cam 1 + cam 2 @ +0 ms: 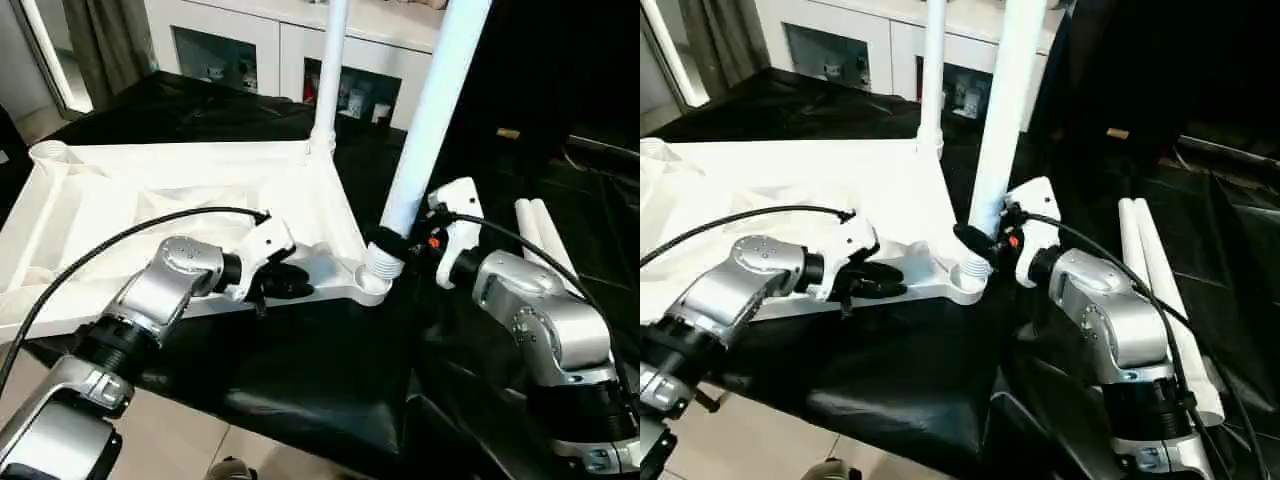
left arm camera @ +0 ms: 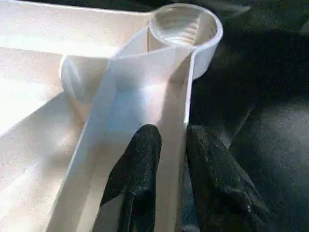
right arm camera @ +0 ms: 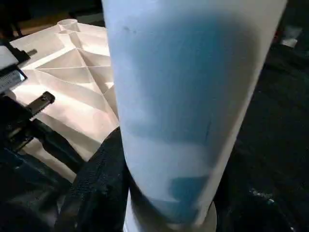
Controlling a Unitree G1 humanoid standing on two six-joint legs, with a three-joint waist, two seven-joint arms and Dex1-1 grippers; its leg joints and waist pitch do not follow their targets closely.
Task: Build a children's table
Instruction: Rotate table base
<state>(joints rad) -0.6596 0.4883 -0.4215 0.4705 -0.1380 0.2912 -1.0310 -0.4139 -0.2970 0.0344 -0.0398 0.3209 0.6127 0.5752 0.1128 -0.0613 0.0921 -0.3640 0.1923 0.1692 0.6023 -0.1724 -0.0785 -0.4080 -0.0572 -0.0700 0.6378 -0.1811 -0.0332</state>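
White leg (image 1: 432,120) — between right fingers (image 1: 975,240).

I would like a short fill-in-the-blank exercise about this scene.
1. The right gripper holds a white ____ over a corner socket.
2. The left gripper straddles the tabletop's ____.
3. Beside the right arm, ____ spare legs lie on the black cloth.

Missing words: leg; rim; two
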